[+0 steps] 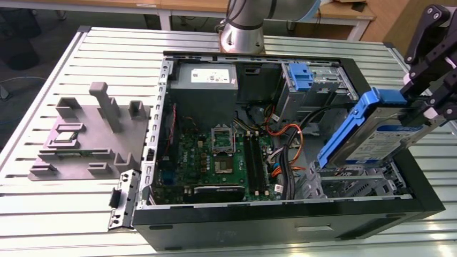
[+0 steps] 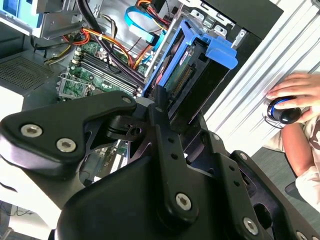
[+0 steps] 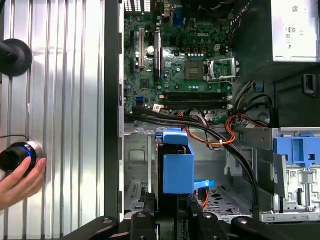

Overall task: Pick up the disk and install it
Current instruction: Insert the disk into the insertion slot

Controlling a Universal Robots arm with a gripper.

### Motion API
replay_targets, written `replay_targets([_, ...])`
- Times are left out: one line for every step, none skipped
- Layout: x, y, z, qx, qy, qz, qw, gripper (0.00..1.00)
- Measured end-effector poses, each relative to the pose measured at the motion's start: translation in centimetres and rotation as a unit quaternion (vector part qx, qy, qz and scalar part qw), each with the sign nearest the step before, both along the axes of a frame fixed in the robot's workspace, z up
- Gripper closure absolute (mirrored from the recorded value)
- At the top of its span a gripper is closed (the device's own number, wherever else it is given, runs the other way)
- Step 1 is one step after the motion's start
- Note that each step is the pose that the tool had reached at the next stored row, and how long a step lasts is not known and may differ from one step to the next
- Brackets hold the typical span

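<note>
The disk (image 1: 378, 134) is hanging tilted over the open computer case (image 1: 286, 217) at the exterior view's right. Its long axis is running from a low end just above the metal drive cage (image 1: 357, 184) up to the high end, where the gripper (image 1: 423, 113) is clamping it (blue rail uppermost, label facing near). Cables (image 1: 289, 160) and the case's right wall are crowding the low end with open room above, and a person's hand (image 3: 20, 180) is resting on a knob (image 3: 15, 156) on the slatted table (image 1: 71, 214).
</note>
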State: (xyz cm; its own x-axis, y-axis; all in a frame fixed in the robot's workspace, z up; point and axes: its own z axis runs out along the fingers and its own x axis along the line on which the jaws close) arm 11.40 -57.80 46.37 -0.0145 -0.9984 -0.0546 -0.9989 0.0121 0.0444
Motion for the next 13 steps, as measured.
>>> replay_targets([0.02,-0.02,-0.01,0.0000,0.0000,0.000,1.0000,0.65])
replay_targets([0.04,-0.03,-0.03,0.0000,0.0000,0.000,1.0000,0.65])
replay_targets([0.07,-0.04,-0.05,0.0000,0.0000,0.000,1.0000,0.65])
replay_targets([0.10,-0.06,-0.08,0.0000,0.0000,0.000,1.0000,0.65])
replay_targets([0.14,-0.09,-0.11,-0.0001,0.0000,0.000,1.0000,0.65])
replay_targets([0.16,-0.10,-0.15,-0.0001,0.0000,0.000,1.0000,0.65])
replay_targets([0.16,-0.10,-0.20,-0.0002,0.0000,0.000,1.0000,0.65])
replay_targets([0.16,-0.10,-0.29,-0.0002,0.0000,0.000,1.0000,0.65])
replay_targets([0.16,-0.10,-0.40,-0.0002,0.0000,0.000,1.0000,0.65])
replay_targets([0.17,-0.11,-0.53,-0.0001,0.0000,0.000,1.0000,0.65])
replay_targets([0.17,-0.11,-0.63,-0.0001,0.0000,0.000,1.0000,0.65])
replay_targets([0.17,-0.10,-0.72,-0.0001,0.0000,0.000,1.0000,0.65])
replay_targets([0.17,-0.11,-0.81,-0.0001,0.0000,0.000,1.0000,0.65])
